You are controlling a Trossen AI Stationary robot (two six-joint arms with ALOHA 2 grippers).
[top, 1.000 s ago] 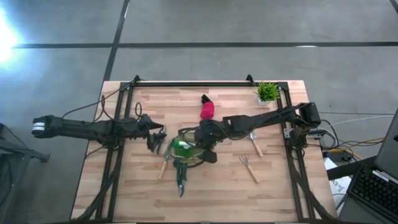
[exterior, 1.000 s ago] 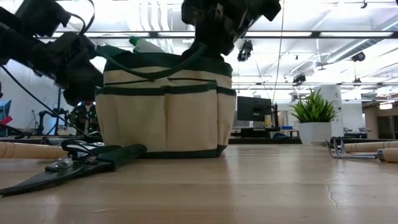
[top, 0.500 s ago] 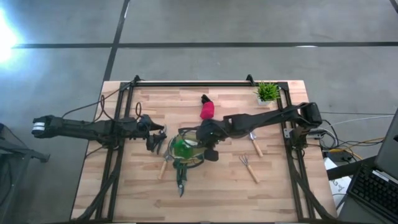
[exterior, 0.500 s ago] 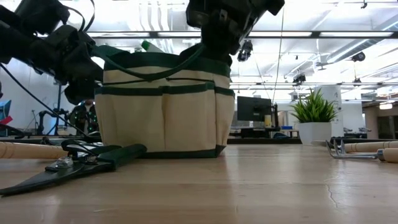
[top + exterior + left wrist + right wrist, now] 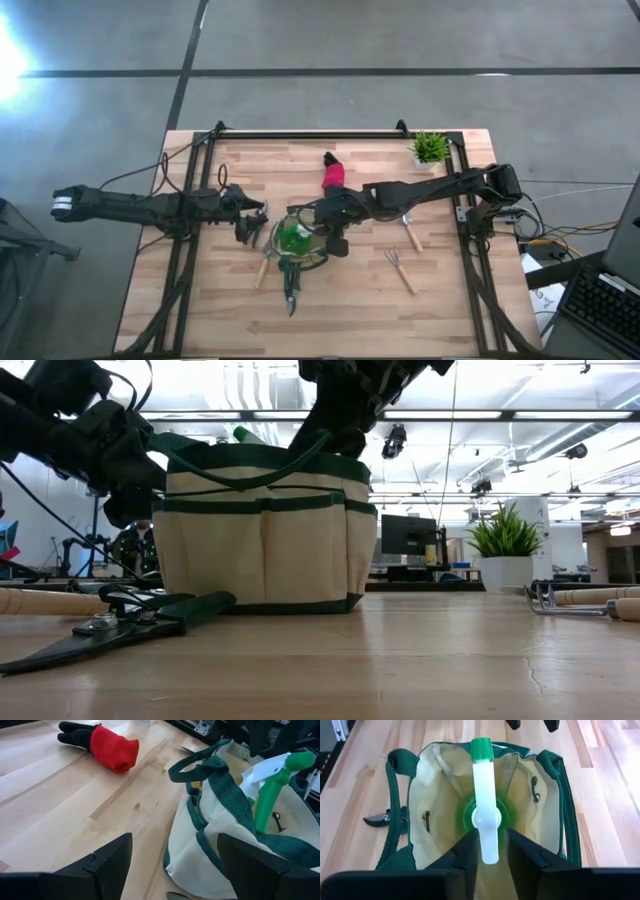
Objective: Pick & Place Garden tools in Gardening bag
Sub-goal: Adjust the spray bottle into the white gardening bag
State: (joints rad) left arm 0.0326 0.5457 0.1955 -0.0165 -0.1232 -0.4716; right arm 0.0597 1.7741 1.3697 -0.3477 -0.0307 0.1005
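The gardening bag [image 5: 265,550] stands upright on the table's middle. The green spray bottle [image 5: 482,785] stands inside it, its nozzle tip [image 5: 245,433] peeking over the rim. My right gripper [image 5: 489,842] hangs over the bag, slightly open, one finger on either side of the bottle's white spray head. My left gripper [image 5: 175,870] is open just left of the bag, touching nothing. The pruning shears [image 5: 291,285] lie in front of the bag, a wood handle [image 5: 264,268] lies beside them, and the rake [image 5: 400,268], trowel [image 5: 410,232] and red-and-black piece [image 5: 332,176] lie on the wood. My right gripper comes slanting down from the table's right, its fingers [image 5: 520,852] flanking the rear end of the white spray head [image 5: 487,852]. A narrow gap shows at one finger; whether the other touches the head I cannot tell. The bottle stands in the bag on its own.
A small potted plant [image 5: 430,148] stands at the far right corner. A dark frame rail [image 5: 310,134] runs along the table's far edge. Bare wood shows at the near right and far left.
The spray bottle's tip above the bag's rim has shifted toward the table's right and sunk a little lower. The bag has stayed put.
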